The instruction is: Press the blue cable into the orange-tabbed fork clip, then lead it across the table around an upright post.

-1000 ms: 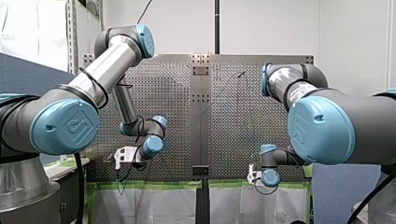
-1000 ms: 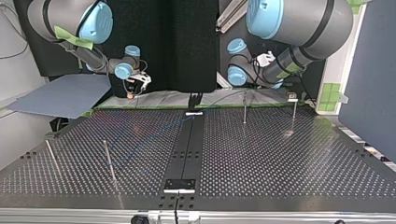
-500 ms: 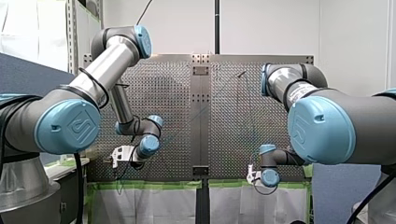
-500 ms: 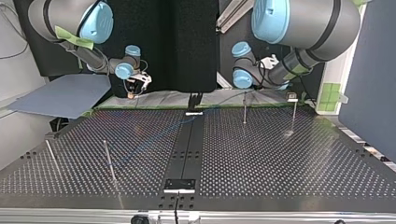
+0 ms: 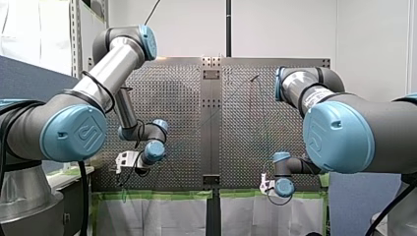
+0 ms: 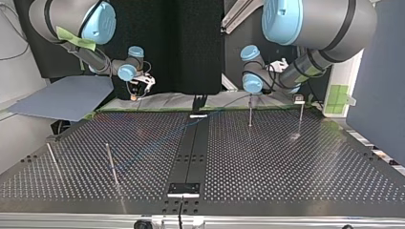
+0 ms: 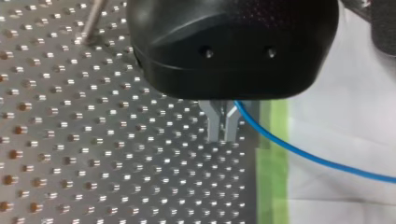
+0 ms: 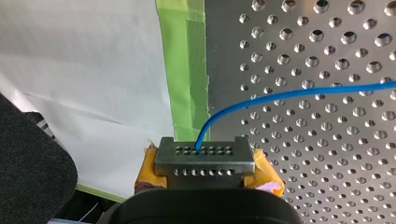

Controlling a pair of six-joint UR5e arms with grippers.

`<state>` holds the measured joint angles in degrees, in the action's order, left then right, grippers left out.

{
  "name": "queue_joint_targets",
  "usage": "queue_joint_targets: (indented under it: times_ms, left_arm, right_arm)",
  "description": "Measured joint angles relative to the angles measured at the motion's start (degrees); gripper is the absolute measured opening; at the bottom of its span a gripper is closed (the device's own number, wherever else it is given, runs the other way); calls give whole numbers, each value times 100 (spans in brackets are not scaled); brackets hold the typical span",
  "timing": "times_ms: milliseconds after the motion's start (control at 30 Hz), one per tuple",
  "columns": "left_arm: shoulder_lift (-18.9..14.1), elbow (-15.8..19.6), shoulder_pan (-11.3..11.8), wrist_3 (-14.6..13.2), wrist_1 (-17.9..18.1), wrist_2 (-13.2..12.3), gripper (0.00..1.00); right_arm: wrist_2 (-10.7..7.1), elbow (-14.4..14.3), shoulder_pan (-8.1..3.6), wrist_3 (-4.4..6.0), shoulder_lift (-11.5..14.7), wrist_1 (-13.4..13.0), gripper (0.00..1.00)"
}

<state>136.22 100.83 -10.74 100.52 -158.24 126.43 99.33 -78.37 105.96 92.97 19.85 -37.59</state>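
Pretty bare lab tbh: plain white wall (image 5: 285,29) behind the perforated metal table (image 5: 182,88) in the front view, thin black pole (image 5: 228,27) up the middle. Over in the top view, just a black backdrop (image 6: 186,43), a blue-grey board (image 6: 62,98) at the left and a dark blue partition (image 6: 382,71) at the right. White sheeting (image 5: 157,216) taped along the table edge with green tape (image 5: 162,195).

The perforated worktop (image 8: 327,107) is bare metal with a dull sheen. The blue cable (image 8: 289,95) has a smooth, glossy plastic sheath. The green tape (image 8: 184,70) looks matt, and the white sheet (image 8: 84,70) is creased. The left gripper (image 7: 223,135) is smooth black plastic with bare metal fingers (image 7: 214,123).
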Motion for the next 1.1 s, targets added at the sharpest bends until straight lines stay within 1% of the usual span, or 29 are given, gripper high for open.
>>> queue_joint_targets:
  times_ms: [200,533,667,867,1100]
  left_arm:
    - [-143,-3,80,-212,39,-50,0]
    - [-154,-6,189,-701,115,-406,0]
    - [-155,-67,211,-879,109,-518,0]
    - [-155,-203,202,-985,96,-714,0]
    - [-154,-305,184,-1031,71,-786,0]
  right_arm:
    - [0,0,1,-4,1,1,0]
    - [0,0,-4,-5,0,-3,0]
    - [1,0,-4,-6,0,-4,0]
    - [8,0,-21,-5,1,-3,0]
    - [16,0,-33,-2,3,-3,0]
